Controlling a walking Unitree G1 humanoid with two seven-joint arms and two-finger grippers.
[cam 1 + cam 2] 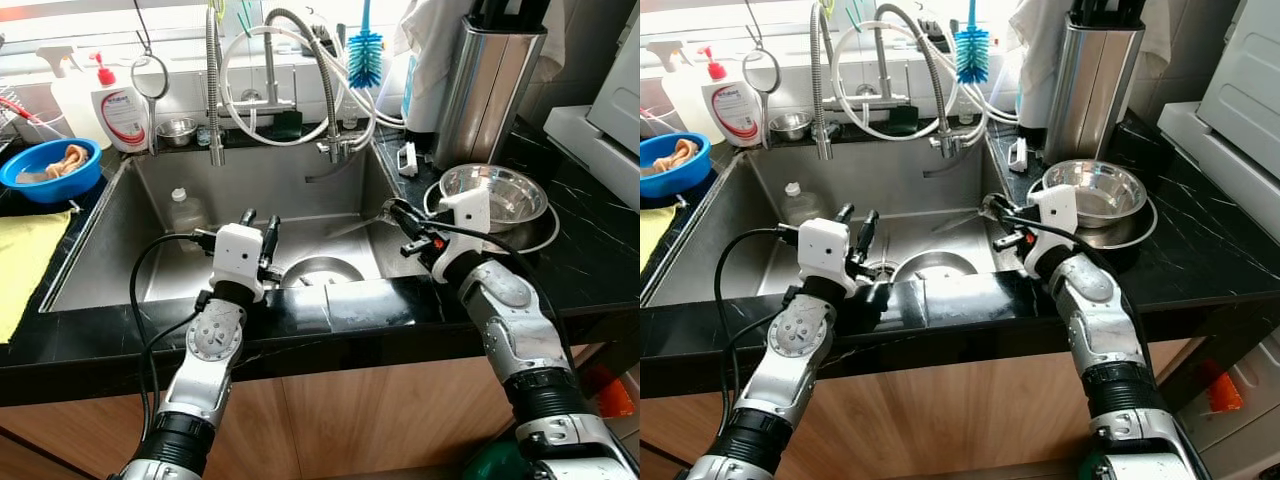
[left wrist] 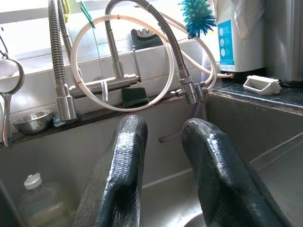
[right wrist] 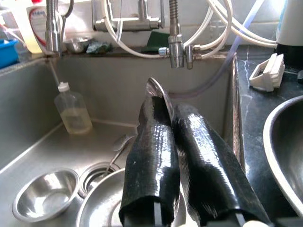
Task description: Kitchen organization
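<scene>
Head views: the right hand (image 1: 398,213) hovers over the sink (image 1: 150,235) edge, pinching a spoon (image 1: 388,208); the left hand (image 1: 258,222), spread, holds nothing

Right wrist: the spoon (image 3: 156,90) is thin, stiff, slippery steel, gripped near its bowl by the fingers (image 3: 151,142)

Positions are read from the sink (image 1: 150,250) centre, head view.

- 12 o'clock: spring-coil faucet (image 1: 213,100), upright on the back ledge; green sponge (image 2: 135,96) behind it.
- 1 o'clock: blue bottle brush (image 1: 365,55), hanging bristles down; white scrub brush (image 1: 407,158) on the black counter.
- 2 o'clock: steel knife block (image 1: 488,90), upright.
- 3 o'clock: white appliance (image 1: 610,130).
- 9 o'clock: yellow cloth (image 1: 22,265), flat.
- 11 o'clock: red-pump soap bottle (image 1: 118,112), just beside a white spray bottle (image 1: 70,95).
</scene>
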